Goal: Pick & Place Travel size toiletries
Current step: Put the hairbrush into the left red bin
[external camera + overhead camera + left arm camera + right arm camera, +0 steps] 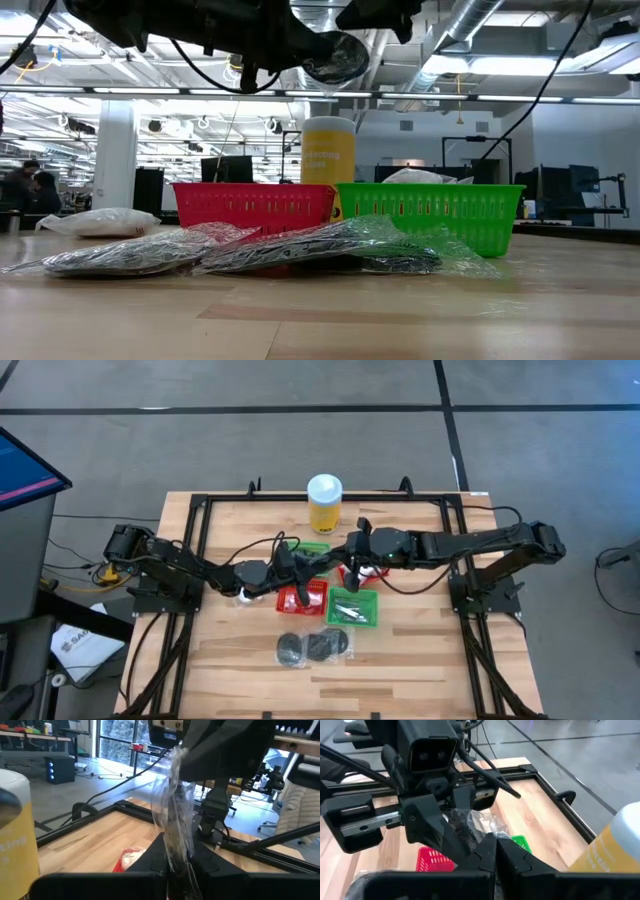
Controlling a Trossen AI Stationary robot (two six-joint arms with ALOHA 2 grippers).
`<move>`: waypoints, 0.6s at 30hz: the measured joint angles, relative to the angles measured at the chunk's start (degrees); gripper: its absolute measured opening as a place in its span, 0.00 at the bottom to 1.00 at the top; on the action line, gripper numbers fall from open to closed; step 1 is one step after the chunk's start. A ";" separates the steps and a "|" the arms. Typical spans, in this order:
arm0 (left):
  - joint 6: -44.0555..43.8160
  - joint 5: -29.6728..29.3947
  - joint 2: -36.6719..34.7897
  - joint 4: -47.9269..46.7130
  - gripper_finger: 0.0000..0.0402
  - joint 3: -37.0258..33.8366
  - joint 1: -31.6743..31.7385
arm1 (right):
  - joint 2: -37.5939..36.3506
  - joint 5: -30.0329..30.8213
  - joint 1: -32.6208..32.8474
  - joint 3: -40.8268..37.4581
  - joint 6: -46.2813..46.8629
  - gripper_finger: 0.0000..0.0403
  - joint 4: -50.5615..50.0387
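Observation:
A clear crinkly packet with a flat black disc inside (335, 58) hangs in the air above the baskets, between my two grippers. My left gripper (305, 563) comes from the table's left and is shut on it (176, 865). My right gripper (345, 555) comes from the right and is shut on the same packet (492, 842). The packet's clear film (175, 805) runs from my left fingers up to the right gripper. More disc packets (315, 647) lie on the wood near the front edge. My left gripper pinches one end of the packet's clear film (179, 854) between its two shut fingers. The film runs away from the fingers toward the right gripper. The packet is lifted clear of the table and baskets. My right gripper pinches the packet's crinkled film (487, 831) between its two shut fingers, at the end opposite the left gripper's hold. The dark disc part (465, 832) lies between the two grippers. The packet is clear of the table.
A red basket (300, 598) and a green basket (352, 607) stand under the grippers, a second green basket (313, 548) behind them. A tall yellow bottle (324, 503) stands at the far edge. A white packet (100, 222) lies at the left. A black frame (200, 510) borders the table.

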 joint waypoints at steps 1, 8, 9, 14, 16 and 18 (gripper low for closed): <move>0.00 0.02 0.00 -0.02 0.05 0.00 -0.08 | -0.08 0.00 0.01 0.00 0.00 0.00 -0.10; -0.61 0.02 -0.09 -1.51 0.04 0.11 -0.19 | -0.55 -0.11 0.02 0.04 -1.34 0.01 -2.10; -0.92 -0.02 -0.09 -2.37 0.04 0.09 -0.35 | -0.68 -0.09 0.04 0.04 -1.74 0.02 -2.88; -2.93 -0.40 -0.79 -6.71 0.04 0.01 -1.62 | -1.65 0.00 0.00 0.07 -1.92 0.14 -6.14; -4.32 -0.38 -2.07 -10.23 0.04 0.00 -2.12 | -1.79 0.00 0.00 0.02 -1.95 0.19 -7.56; -6.33 -0.44 -4.21 -15.03 0.04 0.00 -2.75 | -2.16 0.00 0.00 0.04 -2.18 0.24 -9.56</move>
